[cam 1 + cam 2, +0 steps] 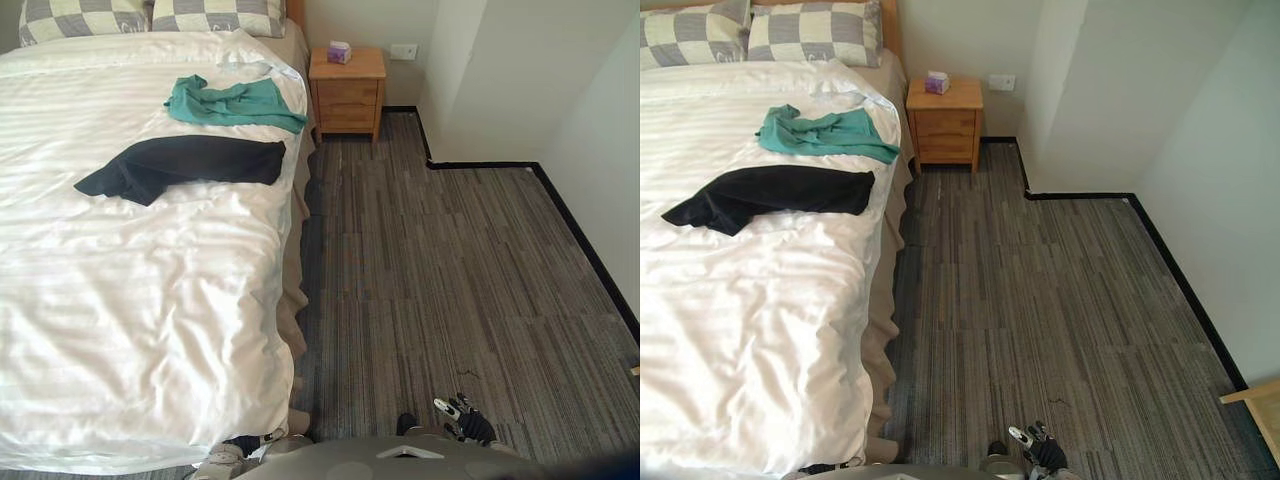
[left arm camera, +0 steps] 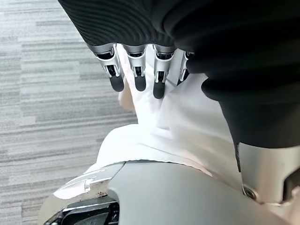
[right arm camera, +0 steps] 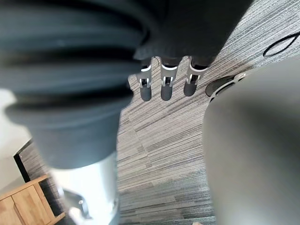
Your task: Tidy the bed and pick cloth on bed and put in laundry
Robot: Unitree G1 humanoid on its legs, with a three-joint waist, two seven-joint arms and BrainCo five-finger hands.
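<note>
Scene: a bed (image 1: 150, 330) covered by a white duvet (image 1: 120, 260) is seen on the robot's left, with grey striped carpet (image 1: 450, 280) on the right.

Task items: two cloths are found lying on the duvet, in the half nearer the head of the bed.
- A teal cloth (image 1: 235, 103) is spread crumpled near the bed's right edge, just below the pillows.
- A black cloth (image 1: 180, 163) is laid flat across the duvet just in front of the teal one. The two are close together; contact between them cannot be confirmed.

Neither cloth is touched by a hand.

Headboard end: two grey-and-cream checked pillows (image 1: 215, 14) are set side by side.

Beside the bed: a wooden nightstand (image 1: 347, 92) is placed against the wall. A small purple tissue box (image 1: 339, 52) is seen on top of it, and a wall socket (image 1: 404, 51) just to its right.

Left hand (image 2: 139, 77): held low at the foot corner of the bed. Its fingers are extended straight and nothing is gripped; the duvet corner is visible past them.

Right hand (image 3: 165, 88): hung low over the carpet, well apart from the bed. Its fingers are straight and spread in a row, and nothing is held.
</note>
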